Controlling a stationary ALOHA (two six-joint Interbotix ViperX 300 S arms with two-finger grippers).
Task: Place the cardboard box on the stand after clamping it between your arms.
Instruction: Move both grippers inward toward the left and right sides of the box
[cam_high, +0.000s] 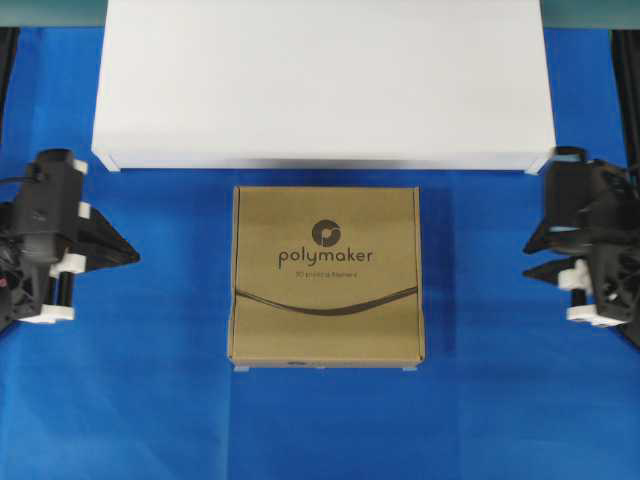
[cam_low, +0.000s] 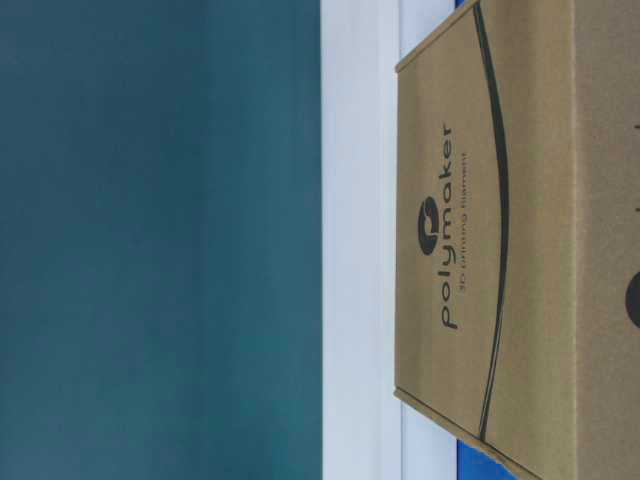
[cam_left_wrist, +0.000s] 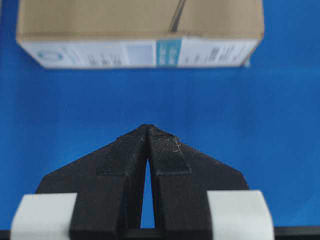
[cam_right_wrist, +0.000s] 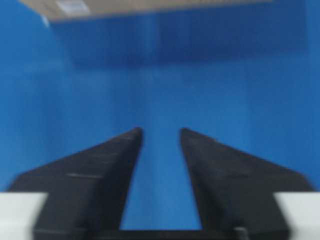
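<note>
We see the cardboard box (cam_high: 327, 276) lying flat on the blue cloth (cam_high: 150, 400), just in front of the white stand (cam_high: 322, 80) and apart from it. Its brown top reads "polymaker" in dark letters under a round logo, with a smaller line beneath that looks like "3D printing filament" and a long curved stroke below. The side facing our left gripper (cam_high: 132, 257) carries a white and teal label whose print is too small to read. That gripper sits well to the box's left, its jaws pressed together at the tips. Our right gripper (cam_high: 530, 258) waits well off to the right, its jaws narrowly parted and holding nothing.
</note>
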